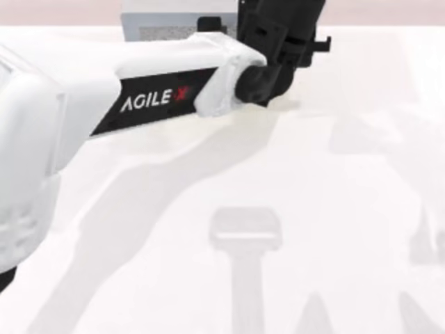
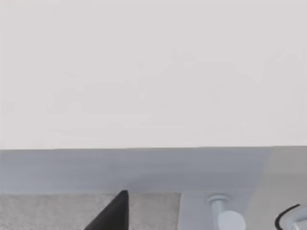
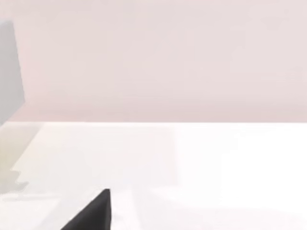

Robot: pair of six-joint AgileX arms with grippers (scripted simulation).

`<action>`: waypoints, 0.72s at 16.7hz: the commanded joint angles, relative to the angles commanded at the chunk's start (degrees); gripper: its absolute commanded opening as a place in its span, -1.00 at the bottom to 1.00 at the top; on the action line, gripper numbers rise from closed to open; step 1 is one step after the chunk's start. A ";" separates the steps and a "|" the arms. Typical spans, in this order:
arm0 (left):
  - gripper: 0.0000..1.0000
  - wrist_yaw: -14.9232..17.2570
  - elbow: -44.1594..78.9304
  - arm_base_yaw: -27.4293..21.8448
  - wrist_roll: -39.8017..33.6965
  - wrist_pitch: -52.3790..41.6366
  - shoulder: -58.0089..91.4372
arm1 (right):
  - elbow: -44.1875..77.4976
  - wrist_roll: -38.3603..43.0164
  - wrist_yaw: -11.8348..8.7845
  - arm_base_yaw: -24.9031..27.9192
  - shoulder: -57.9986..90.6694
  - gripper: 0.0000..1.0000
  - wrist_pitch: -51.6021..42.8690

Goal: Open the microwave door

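Bench: a pale, nearly white surface [image 1: 334, 209] fills the top view; soft grey shadows of both arms lie across its near part.
Left arm: the white link marked AGILE X [image 1: 149, 97] reaches from the left edge toward the far middle, ending in a black wrist.
Left gripper: at the far edge of the bench, up against the front of the microwave [image 1: 174, 21]; the top view hides its fingers behind the wrist, and the left wrist view shows only 1 dark fingertip [image 2: 112, 215], so whether they are spread or closed cannot be told, nor whether they hold anything.
Microwave door: in the left wrist view the speckled mesh window [image 2: 48, 211] sits just below the light-grey frame, close to the fingertip; a round knob [image 2: 229, 218] stands beside it.
Right arm: its gripper shows only as 1 dark fingertip [image 3: 91, 213] in its own wrist view, over bare bench; opening cannot be told.
Room: beyond the bench, a plain pinkish wall [image 3: 168, 57].
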 joint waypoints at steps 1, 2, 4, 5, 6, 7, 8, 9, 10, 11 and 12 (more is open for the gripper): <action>0.25 0.00 0.00 0.00 0.00 0.00 0.00 | 0.00 0.00 0.00 0.00 0.00 1.00 0.00; 0.10 0.00 0.00 0.00 0.00 0.00 0.00 | 0.00 0.00 0.00 0.00 0.00 1.00 0.00; -0.21 0.00 0.00 0.00 0.00 0.00 0.00 | 0.00 0.00 0.00 0.00 0.00 1.00 0.00; -0.36 0.00 0.00 0.00 0.00 0.00 0.00 | 0.00 0.00 0.00 0.00 0.00 1.00 0.00; -0.51 0.00 0.00 0.00 0.00 0.00 0.00 | 0.00 0.00 0.00 0.00 0.00 1.00 0.00; -0.66 0.00 0.00 0.00 0.00 0.00 0.00 | 0.00 0.00 0.00 0.00 0.00 1.00 0.00; -0.81 0.00 0.00 0.00 0.00 0.00 0.00 | 0.00 0.00 0.00 0.00 0.00 1.00 0.00; -0.96 0.00 0.00 0.00 0.00 0.00 0.00 | 0.00 0.00 0.00 0.00 0.00 1.00 0.00; -1.00 0.00 0.00 0.00 0.00 0.00 0.00 | 0.00 0.00 0.00 0.00 0.00 1.00 0.00; -1.00 0.00 0.00 0.00 0.00 0.00 0.00 | 0.00 0.00 0.00 0.00 0.00 1.00 0.00; -1.00 0.00 0.00 0.00 0.00 0.00 0.00 | 0.00 0.00 0.00 0.00 0.00 1.00 0.00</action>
